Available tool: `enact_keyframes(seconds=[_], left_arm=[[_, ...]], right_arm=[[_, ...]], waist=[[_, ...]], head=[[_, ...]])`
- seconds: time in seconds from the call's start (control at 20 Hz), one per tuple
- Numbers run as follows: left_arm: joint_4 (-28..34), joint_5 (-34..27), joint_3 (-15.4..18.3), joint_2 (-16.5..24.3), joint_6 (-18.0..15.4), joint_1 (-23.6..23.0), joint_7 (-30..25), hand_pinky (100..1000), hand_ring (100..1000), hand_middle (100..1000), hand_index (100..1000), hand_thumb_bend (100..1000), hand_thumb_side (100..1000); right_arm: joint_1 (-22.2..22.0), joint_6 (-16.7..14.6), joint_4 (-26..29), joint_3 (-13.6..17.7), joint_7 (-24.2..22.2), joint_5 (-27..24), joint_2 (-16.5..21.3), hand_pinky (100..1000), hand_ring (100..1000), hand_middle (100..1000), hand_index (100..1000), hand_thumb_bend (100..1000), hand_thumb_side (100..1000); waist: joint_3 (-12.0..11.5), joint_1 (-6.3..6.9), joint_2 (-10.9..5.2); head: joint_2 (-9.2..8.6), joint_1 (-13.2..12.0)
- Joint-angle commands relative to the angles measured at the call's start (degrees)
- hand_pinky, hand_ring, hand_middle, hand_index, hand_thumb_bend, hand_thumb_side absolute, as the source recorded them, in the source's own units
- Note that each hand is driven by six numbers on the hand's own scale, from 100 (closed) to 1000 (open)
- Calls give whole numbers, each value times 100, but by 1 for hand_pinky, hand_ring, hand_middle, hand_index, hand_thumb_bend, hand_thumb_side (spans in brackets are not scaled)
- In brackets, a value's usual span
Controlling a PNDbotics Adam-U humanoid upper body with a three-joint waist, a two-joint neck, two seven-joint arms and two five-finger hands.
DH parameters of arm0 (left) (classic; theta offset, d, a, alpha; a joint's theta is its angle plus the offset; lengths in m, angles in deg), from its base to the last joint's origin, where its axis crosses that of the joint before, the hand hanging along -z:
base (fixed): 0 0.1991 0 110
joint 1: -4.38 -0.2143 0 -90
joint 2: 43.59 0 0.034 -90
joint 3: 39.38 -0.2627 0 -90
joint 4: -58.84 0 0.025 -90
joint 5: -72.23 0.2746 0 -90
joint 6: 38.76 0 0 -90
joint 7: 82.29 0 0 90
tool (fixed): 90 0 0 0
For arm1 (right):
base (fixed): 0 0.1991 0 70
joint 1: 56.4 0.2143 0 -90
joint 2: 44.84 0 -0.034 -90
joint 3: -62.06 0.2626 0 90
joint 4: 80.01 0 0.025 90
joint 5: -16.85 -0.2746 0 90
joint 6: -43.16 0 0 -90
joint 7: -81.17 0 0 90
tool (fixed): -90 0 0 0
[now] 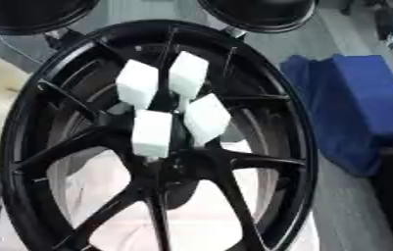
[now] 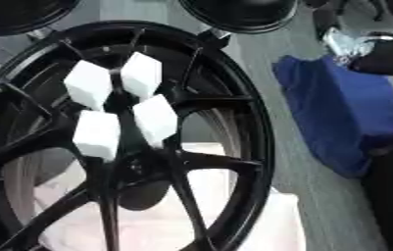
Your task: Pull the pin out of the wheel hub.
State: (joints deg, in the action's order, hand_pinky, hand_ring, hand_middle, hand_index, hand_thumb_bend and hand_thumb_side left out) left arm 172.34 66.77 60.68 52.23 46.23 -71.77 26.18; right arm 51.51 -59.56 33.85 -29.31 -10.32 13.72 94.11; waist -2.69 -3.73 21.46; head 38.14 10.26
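Note:
A large black spoked wheel [image 1: 272, 122] fills both views, lying tilted toward me. Several white block-shaped pins stand clustered around its hub [image 1: 172, 104]: one at upper left [image 1: 137, 83], one at upper right [image 1: 187, 73], one at lower right [image 1: 206, 118] and one at lower left [image 1: 152, 133]. They stick out of the hub face toward the camera. My right hand shows at upper right in both views, and nothing touches the pins.
A pale cloth [image 1: 199, 215] lies under the wheel's lower half. A blue cloth bundle [image 1: 354, 108] sits right of the rim. Two black round objects [image 1: 28, 14] [image 1: 259, 12] stand behind the wheel. My dark and silver right hand shows at upper right.

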Motion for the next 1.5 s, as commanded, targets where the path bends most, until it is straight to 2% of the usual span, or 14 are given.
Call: enact_keyframes(seconds=[0.05,0.25,0.3,0.35,0.6,0.9,1.15,1.5], left_arm=[[109,-1,-14,195,0,31,-48,918,555,563,730,232,682],[109,-19,-41,232,4,43,-84,918,556,563,730,233,680],[109,-24,-47,239,5,48,-90,918,556,564,730,233,680],[109,-28,-54,244,6,53,-99,918,556,564,730,233,680],[109,-45,-83,262,19,78,-142,918,557,565,730,233,680],[109,-57,-94,271,24,95,-156,918,557,565,730,234,679],[109,-68,-101,269,29,107,-160,918,558,565,730,234,679],[109,-77,-105,256,33,107,-165,918,559,566,730,235,679]], right_arm=[[275,-17,73,-209,-337,103,459,793,679,622,732,151,409],[691,8,73,-554,-777,71,608,793,687,628,740,176,417],[784,14,73,-660,-905,43,625,793,689,629,743,207,408],[872,17,73,-765,-1040,10,632,793,689,631,745,189,427],[1271,-7,73,-1220,-1663,-293,544,792,678,647,764,238,442],[1631,81,73,-1491,-2146,-800,386,789,658,672,791,322,426],[1928,116,73,-1723,-2535,-1162,212,790,646,684,799,323,420],[2439,411,73,-2015,-2833,-1466,-107,794,664,703,799,323,409]], waist=[[-21,-3,-195],[-66,-32,-246],[-81,-39,-254],[-96,-47,-260],[-163,-85,-274],[-214,-115,-280],[-245,-119,-286],[-312,-125,-302]], head=[[13,60],[53,123],[62,140],[70,154],[99,212],[91,231],[82,254],[85,297]])
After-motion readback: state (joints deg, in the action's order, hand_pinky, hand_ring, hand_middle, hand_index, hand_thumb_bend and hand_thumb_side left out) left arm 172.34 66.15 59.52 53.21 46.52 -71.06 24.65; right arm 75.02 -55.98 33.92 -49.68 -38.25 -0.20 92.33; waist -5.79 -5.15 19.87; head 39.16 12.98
